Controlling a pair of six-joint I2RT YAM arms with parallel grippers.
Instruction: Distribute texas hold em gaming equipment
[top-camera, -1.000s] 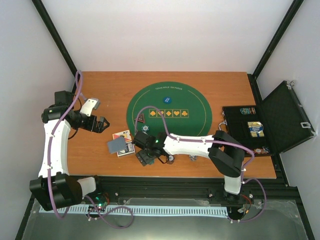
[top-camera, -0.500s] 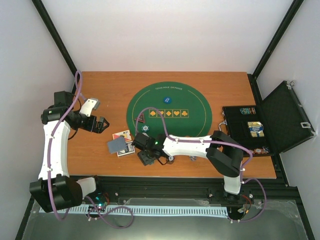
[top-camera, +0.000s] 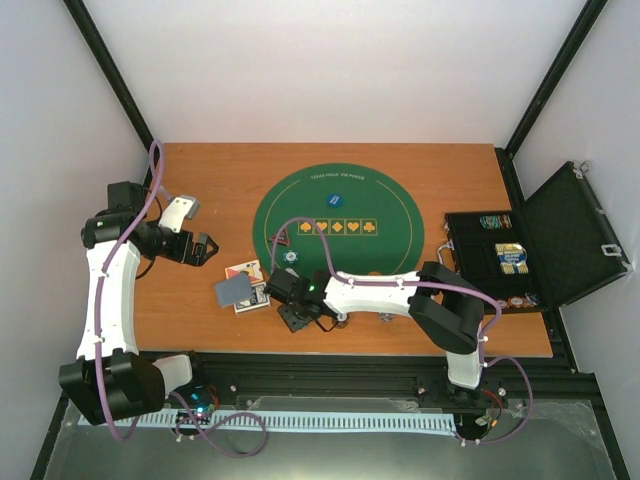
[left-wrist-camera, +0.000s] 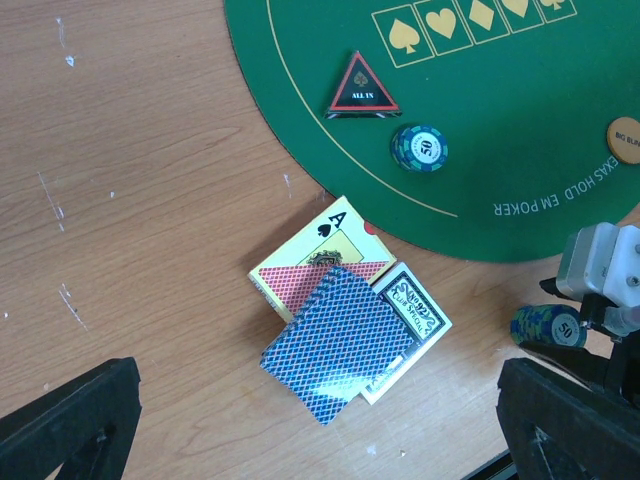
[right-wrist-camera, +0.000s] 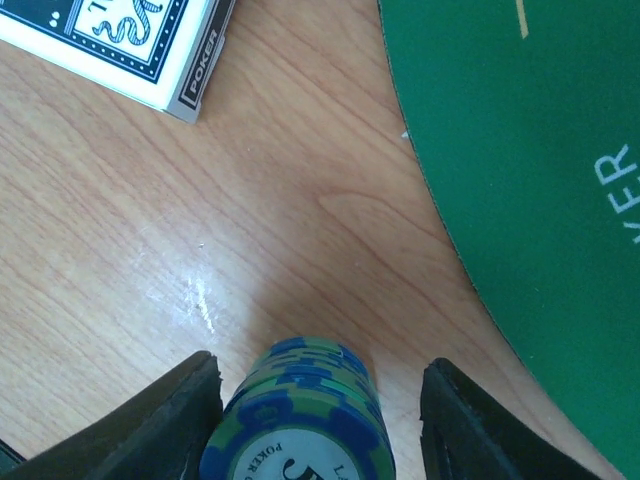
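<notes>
Standing on the bare wood between the fingers of the right gripper (right-wrist-camera: 320, 370) is a short stack of green-and-blue striped poker chips (right-wrist-camera: 298, 425). The dark fingers (right-wrist-camera: 150, 425) bracket it loosely: a clear sliver of table shows between the stack and the finger on the right of the wrist view, while on the other side I cannot tell whether finger and chips touch. Ahead of these fingers and to the left lies a white card box (right-wrist-camera: 120, 40) with POKER printed on its side, and ahead to the right curves the edge of the green poker mat (right-wrist-camera: 540, 150). The left gripper (left-wrist-camera: 320, 435) hangs above the table (left-wrist-camera: 130, 200) with its fingers spread wide, holding nothing. Between and ahead of them lies a fanned deck of blue-backed playing cards (left-wrist-camera: 335, 345), resting on top of the white box and of an ace-of-spades card box (left-wrist-camera: 330, 232). Further ahead, on the mat, sit a small stack of teal 50 chips (left-wrist-camera: 419, 148) and, just beyond it, a black-and-red triangular ALL IN marker (left-wrist-camera: 362, 88). An orange disc (left-wrist-camera: 625, 138) shows at the right edge of that view. Far to the right of both grippers, at the table's side, an open black case (top-camera: 560, 240) holds more chips and cards.
</notes>
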